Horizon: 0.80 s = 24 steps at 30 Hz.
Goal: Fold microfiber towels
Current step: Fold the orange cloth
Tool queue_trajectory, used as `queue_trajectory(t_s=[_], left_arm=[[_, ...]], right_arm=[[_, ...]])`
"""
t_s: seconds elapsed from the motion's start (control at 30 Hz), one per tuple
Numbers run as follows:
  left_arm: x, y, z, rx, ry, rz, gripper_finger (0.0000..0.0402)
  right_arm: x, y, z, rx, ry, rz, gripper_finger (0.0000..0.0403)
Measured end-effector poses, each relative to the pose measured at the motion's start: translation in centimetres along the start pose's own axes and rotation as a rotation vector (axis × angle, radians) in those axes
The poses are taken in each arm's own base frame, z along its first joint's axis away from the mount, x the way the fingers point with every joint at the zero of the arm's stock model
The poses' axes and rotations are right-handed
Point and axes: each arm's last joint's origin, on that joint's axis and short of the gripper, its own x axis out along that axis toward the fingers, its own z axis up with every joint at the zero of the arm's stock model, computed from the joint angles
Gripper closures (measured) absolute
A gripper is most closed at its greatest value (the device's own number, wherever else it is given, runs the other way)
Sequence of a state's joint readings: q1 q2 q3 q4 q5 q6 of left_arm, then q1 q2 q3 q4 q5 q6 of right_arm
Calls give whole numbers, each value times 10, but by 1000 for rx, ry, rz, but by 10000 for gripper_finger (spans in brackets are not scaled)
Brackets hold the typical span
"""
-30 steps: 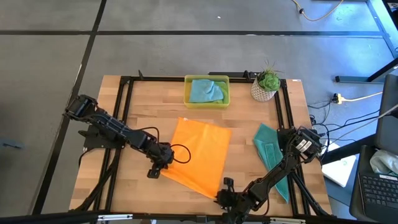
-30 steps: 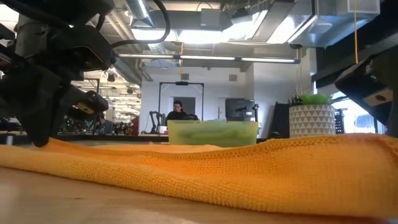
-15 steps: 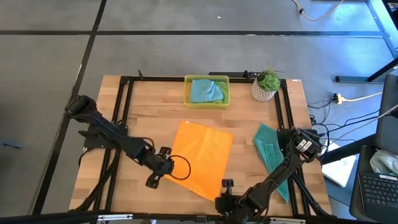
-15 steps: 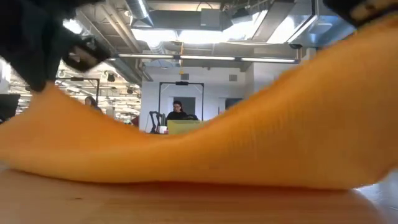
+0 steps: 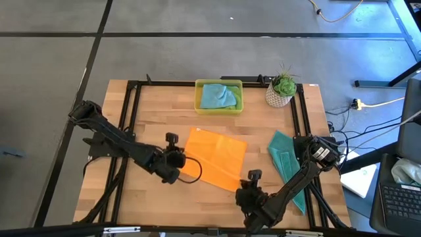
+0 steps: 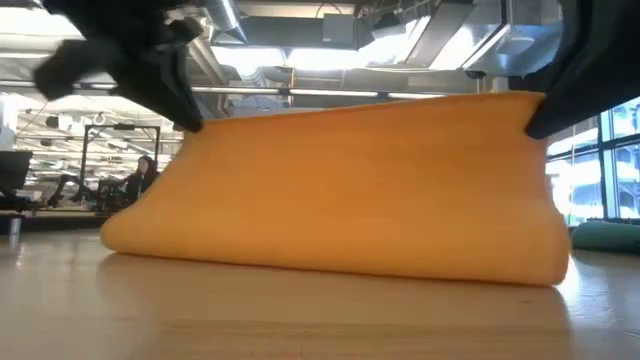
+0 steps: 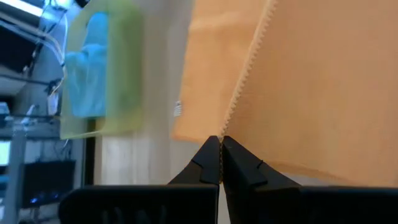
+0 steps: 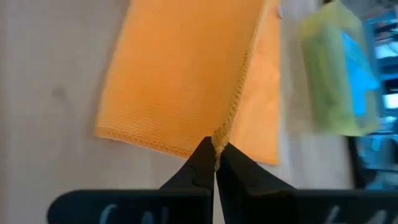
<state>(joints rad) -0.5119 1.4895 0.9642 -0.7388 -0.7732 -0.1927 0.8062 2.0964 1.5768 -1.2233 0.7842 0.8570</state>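
The orange towel lies at the middle of the desk, its near edge lifted clear of the wood. The left gripper has its jaws pressed together on one corner of that edge, the stitched hem running straight out ahead of the jaw tips. The right gripper has its jaws clamped on the other near corner in the same way, hem leading away from the tips. In the low view the cloth hangs between the two sets of jaws as a taut upper line with a rounded fold resting on the desk below.

The towel looks light and limp: it sags into a soft curve wherever it is unsupported and has no stiffness of its own, so it will likely follow the jaws and drape rather than hold a crease. The nap should give good grip, so slipping seems unlikely; corners and hems are the sensible places to pinch, as here.

Seen from above, the towel sits skewed on the desk, its long axis running from the left jaws across to the right jaws, the far edge pointing away from both toward the yellow tray. That tray holds a light blue towel; a teal towel lies beyond the right jaws, well apart from the orange one.
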Motion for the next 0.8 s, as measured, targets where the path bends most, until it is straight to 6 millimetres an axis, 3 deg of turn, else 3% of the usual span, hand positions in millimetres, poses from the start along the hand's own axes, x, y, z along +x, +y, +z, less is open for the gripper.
queue_trajectory(t_s=[0.8], left_arm=[[55, 60, 1, -213, 126, 21, 401]], right_arm=[[87, -45, -13, -193, 226, -206, 389]])
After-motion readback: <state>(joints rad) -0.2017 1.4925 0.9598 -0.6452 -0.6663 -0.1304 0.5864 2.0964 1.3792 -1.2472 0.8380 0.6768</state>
